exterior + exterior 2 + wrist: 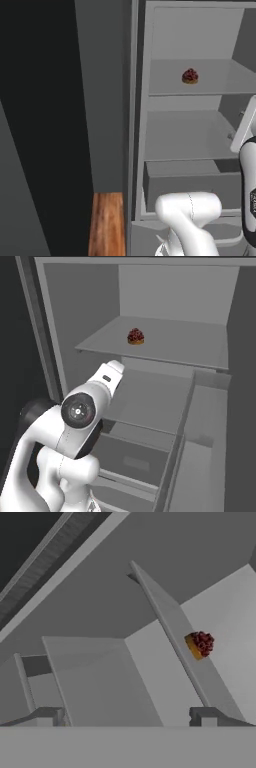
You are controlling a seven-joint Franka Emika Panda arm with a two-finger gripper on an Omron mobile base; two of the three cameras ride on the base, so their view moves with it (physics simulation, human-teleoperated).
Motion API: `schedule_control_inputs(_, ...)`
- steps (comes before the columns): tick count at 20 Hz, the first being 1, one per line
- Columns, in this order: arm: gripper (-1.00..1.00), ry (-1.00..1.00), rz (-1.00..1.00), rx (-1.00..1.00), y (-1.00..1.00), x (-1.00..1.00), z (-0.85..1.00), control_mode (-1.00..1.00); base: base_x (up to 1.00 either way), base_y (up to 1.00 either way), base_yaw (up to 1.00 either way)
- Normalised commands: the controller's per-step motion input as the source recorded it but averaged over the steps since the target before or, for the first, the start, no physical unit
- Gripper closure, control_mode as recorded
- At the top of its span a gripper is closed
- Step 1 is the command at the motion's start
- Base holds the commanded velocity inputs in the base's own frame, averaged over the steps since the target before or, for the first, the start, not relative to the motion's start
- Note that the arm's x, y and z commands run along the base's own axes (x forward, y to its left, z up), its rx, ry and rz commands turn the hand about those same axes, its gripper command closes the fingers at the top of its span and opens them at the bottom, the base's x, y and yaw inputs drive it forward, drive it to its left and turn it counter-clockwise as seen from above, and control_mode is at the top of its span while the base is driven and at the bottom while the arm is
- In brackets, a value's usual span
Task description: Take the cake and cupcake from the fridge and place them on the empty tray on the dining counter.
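Left base view | cake [190,76] upright, red top up | fridge [200,92] shelf

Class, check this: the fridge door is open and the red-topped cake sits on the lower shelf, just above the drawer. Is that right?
Not quite. The cake sits on the upper shelf of the open fridge, not the lower one; the shelf below it is bare. The left base view shows this.

The arm [75,431] is glossy white, built of rounded tubular links; its joints are dark. One joint cap [78,411] is a grey disc ringed in black, with small screws.
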Motion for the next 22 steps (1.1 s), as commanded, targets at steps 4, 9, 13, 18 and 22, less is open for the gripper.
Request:
schedule_control_inputs(4, -1.0, 0.0, 0.0, 0.0, 0.0, 0.0, 0.0, 1.0, 0.82, 0.0, 0.32)
schedule_control_inputs(9, -1.0, 0.0, -0.01, 0.0, 0.0, 0.19, -0.02, -1.0, 0.18, 0.01, 0.0)
schedule_control_inputs(13, -1.0, 0.0, -0.15, 0.0, 0.0, 0.0, 0.23, -1.0, 0.0, 0.0, 0.0)
schedule_control_inputs(18, -1.0, 0.06, -0.2, 0.0, 0.05, 0.03, 0.48, -1.0, 0.0, 0.0, 0.0)
schedule_control_inputs(22, -1.0, 0.19, -0.08, 0.13, 0.0, 0.0, 0.49, -1.0, 0.0, 0.0, 0.0)
